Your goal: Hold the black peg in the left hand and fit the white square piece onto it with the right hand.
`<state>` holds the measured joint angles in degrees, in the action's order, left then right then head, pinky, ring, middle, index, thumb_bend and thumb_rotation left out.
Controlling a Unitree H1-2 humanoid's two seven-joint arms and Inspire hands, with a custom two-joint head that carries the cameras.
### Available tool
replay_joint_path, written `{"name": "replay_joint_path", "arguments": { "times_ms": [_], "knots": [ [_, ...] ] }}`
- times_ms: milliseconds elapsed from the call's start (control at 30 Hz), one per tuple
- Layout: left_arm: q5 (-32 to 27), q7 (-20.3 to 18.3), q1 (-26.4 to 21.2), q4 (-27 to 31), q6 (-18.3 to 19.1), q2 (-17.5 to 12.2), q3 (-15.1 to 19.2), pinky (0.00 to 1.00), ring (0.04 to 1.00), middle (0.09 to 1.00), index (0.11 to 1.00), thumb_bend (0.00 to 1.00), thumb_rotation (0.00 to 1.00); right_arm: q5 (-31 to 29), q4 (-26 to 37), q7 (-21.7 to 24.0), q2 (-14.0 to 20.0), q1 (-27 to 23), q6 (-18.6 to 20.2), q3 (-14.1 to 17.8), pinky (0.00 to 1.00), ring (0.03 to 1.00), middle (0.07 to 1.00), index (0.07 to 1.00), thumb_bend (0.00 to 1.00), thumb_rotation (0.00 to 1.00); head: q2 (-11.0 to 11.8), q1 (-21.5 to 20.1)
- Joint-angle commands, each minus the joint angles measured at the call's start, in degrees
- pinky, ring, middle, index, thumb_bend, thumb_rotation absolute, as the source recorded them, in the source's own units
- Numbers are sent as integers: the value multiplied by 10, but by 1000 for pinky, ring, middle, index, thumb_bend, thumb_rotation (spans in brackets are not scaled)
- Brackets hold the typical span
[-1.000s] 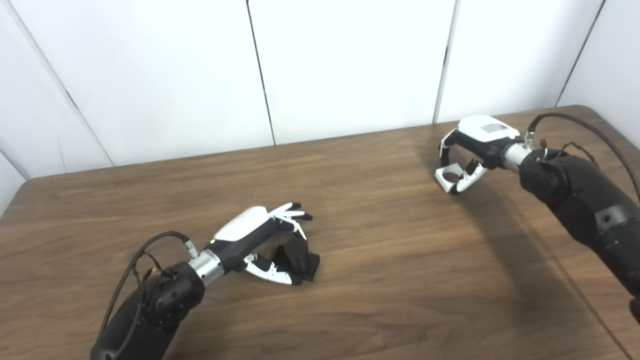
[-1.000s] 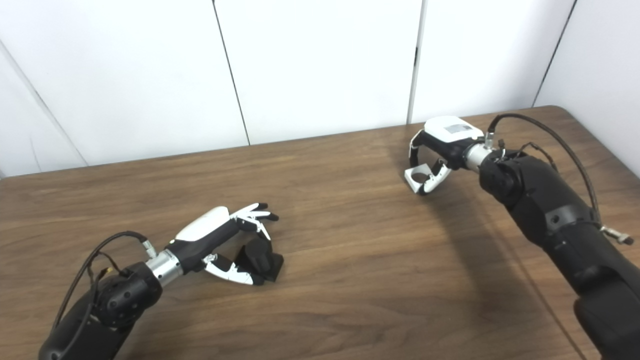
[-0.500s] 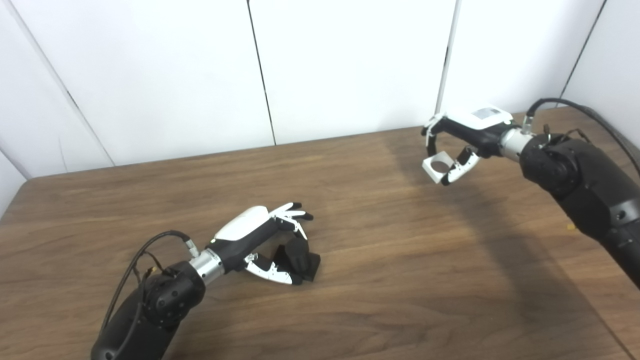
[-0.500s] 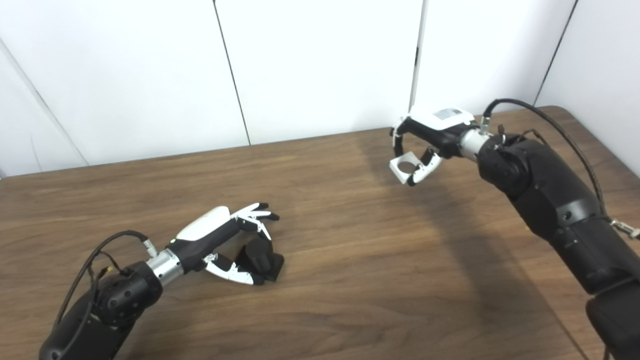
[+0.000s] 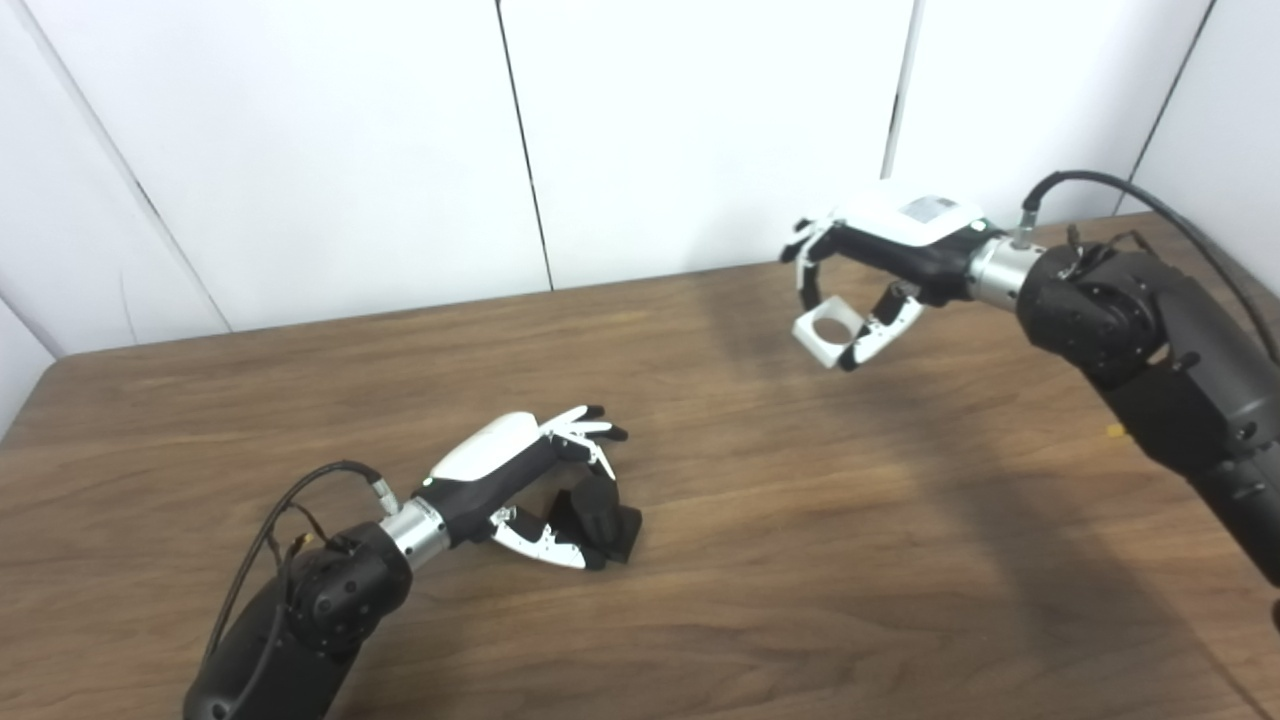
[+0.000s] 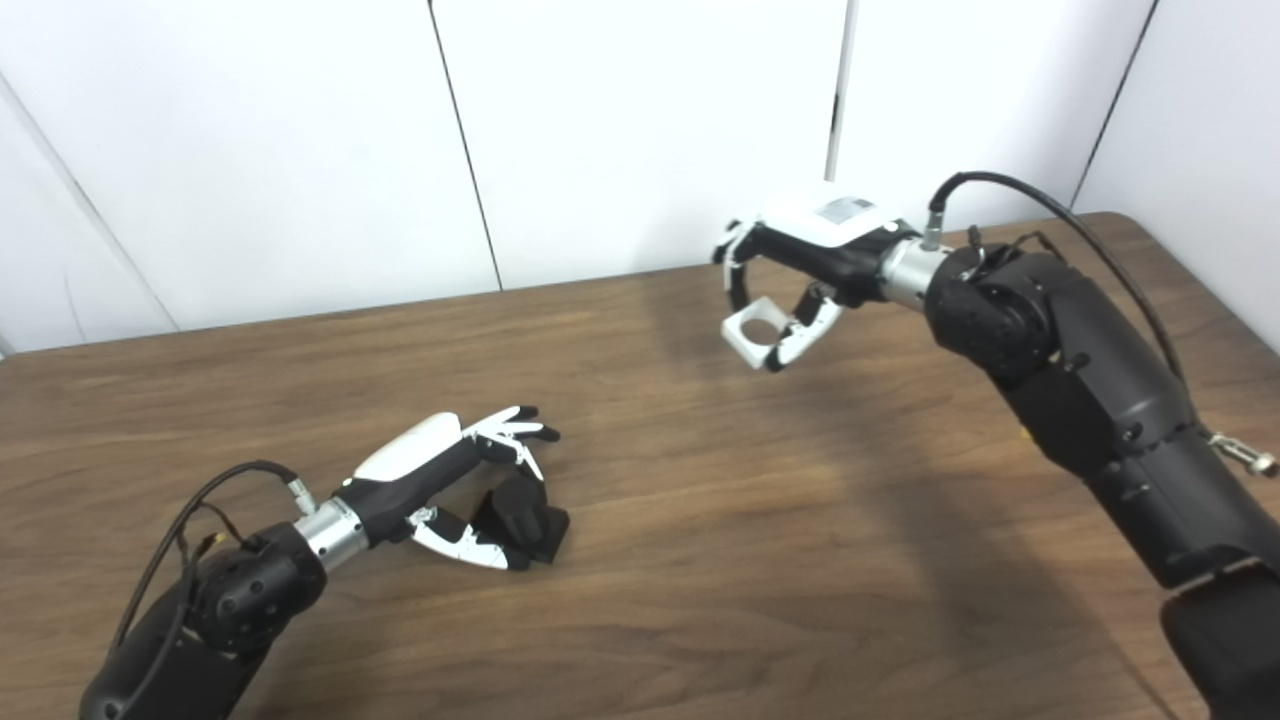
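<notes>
Though aloft, white piece (image 5: 826,334) far right.

Wood-grain table (image 5: 800,520), matt black peg (image 5: 598,515)

The black peg (image 5: 598,518) is seen as a short dark cylinder standing upright on a flat black square base, set on the wooden desk (image 5: 760,560) toward its near left part, with white fingers (image 5: 545,545) laid against its near side and others arched above it. The white square piece (image 5: 828,334) is a flat block pierced by a round hole; it is held tilted in the air above the desk's far right part, well apart from the peg.
</notes>
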<state>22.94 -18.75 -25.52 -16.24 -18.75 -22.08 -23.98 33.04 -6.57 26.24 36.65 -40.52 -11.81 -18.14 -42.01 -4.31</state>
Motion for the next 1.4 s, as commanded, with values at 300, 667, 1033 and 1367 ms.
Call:
{"name": "replay_joint_path", "arguments": {
  "times_ms": [300, 667, 1033, 1367],
  "knots": [
    [29, -18, -4, -23, 3, -15, -13, 873, 988, 894, 491, 522, 76, -48, 69, 40, -36, -41, -14, 5, 770, 886, 806, 478, 522, 142, -5, 12],
    [30, -23, -6, -15, 21, -8, -16, 884, 993, 893, 491, 522, 75, -83, 120, 78, -88, -38, 7, -7, 796, 891, 806, 479, 522, 143, -10, 34],
    [32, -14, -11, -29, 13, 2, -18, 897, 989, 885, 491, 522, 74, -90, 141, 94, -129, -30, 13, -15, 789, 897, 803, 479, 523, 142, -12, 57],
    [38, -13, -11, -22, 20, 6, -21, 886, 986, 885, 491, 522, 77, -76, 132, 89, -168, -16, 16, -29, 799, 900, 817, 479, 520, 143, -15, 66]
  ]
}}
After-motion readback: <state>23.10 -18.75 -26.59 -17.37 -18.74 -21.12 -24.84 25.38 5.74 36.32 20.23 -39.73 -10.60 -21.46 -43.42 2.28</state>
